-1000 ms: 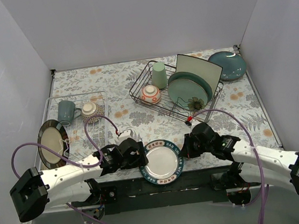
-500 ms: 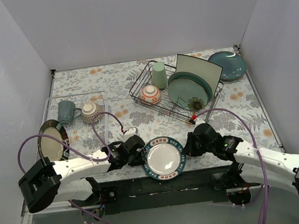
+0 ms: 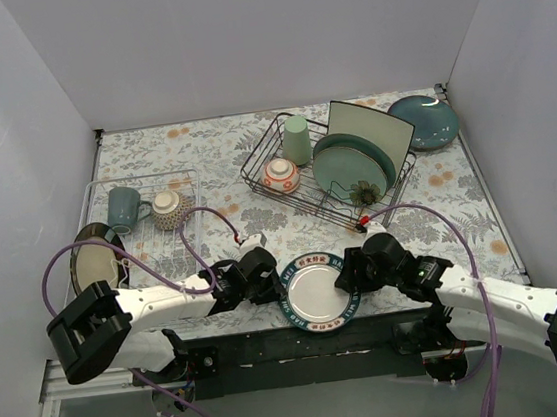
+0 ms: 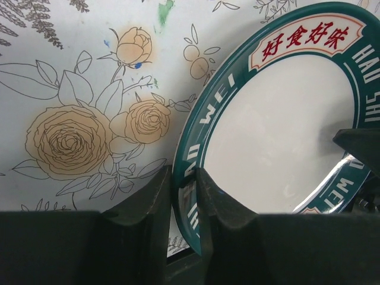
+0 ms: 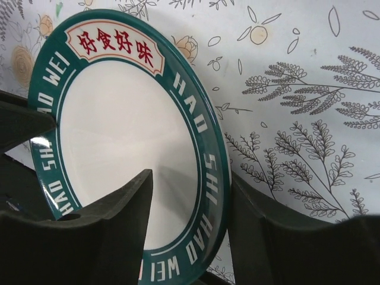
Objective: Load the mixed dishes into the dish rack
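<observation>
A round plate [image 3: 316, 293] with a dark green lettered rim and a white middle is at the table's near edge, between the two arms. My left gripper [image 3: 275, 287] is shut on its left rim; in the left wrist view the rim [image 4: 189, 178] is pinched between both fingers. My right gripper [image 3: 349, 279] is open, its fingers on either side of the plate's right rim [image 5: 217, 178], with a gap on the inner side. The black wire dish rack [image 3: 256, 157] at the back holds a pale green cup [image 3: 297, 138], a red-orange bowl [image 3: 281, 175], a white square plate [image 3: 375, 127] and round green plates [image 3: 349, 168].
A teal plate [image 3: 423, 119] lies behind the rack at the back right. The pale wire tray [image 3: 185, 179] on the left carries a blue-grey mug [image 3: 125, 206] and a patterned bowl [image 3: 168, 208]. A dark-rimmed plate [image 3: 94, 265] leans at its left edge.
My left gripper has shut on the plate's left rim and the plate has shifted right and slightly away. My right gripper, shut on the right rim before, has opened.
</observation>
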`<state>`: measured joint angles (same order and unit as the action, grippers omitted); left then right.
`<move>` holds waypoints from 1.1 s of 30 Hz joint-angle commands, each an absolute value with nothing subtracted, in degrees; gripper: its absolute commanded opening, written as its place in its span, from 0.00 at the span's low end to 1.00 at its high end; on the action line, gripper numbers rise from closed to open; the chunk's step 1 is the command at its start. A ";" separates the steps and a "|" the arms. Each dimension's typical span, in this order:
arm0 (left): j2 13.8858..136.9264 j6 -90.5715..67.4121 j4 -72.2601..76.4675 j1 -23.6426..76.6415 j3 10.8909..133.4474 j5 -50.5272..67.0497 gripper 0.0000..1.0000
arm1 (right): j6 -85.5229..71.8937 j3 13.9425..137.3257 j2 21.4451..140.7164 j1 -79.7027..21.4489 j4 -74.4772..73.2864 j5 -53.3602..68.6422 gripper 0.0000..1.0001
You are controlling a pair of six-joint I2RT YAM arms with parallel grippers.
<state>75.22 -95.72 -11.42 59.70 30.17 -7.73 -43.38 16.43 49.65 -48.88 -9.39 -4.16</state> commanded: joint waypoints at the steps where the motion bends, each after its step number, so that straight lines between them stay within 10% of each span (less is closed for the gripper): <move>1: 79.80 -94.48 -19.25 60.12 25.49 -6.33 0.00 | -44.47 11.96 50.54 -49.13 -8.09 -3.17 0.59; 5: 80.33 -94.48 -18.28 60.12 25.05 -5.19 0.00 | -46.05 9.33 51.76 -49.13 -3.88 -1.15 0.49; 11: 79.81 -93.78 -17.93 60.12 25.58 -5.01 0.00 | -45.01 10.80 50.98 -49.13 -4.04 -0.88 0.01; 18: 75.86 -91.76 -21.44 60.12 28.47 -7.99 0.05 | -37.63 20.63 47.03 -49.13 -12.29 -4.92 0.01; 25: 66.29 -90.97 -28.73 60.12 32.60 -13.00 0.83 | -28.58 33.72 46.75 -49.13 -17.49 -7.47 0.01; 33: 60.38 -89.65 -33.66 60.12 35.24 -16.61 0.98 | -17.59 47.01 53.08 -49.13 -19.86 -9.67 0.01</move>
<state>63.16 -90.94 -29.17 59.96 32.47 -13.04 -24.51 38.65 51.40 -48.93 -20.12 -7.92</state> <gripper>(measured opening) 0.982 0.105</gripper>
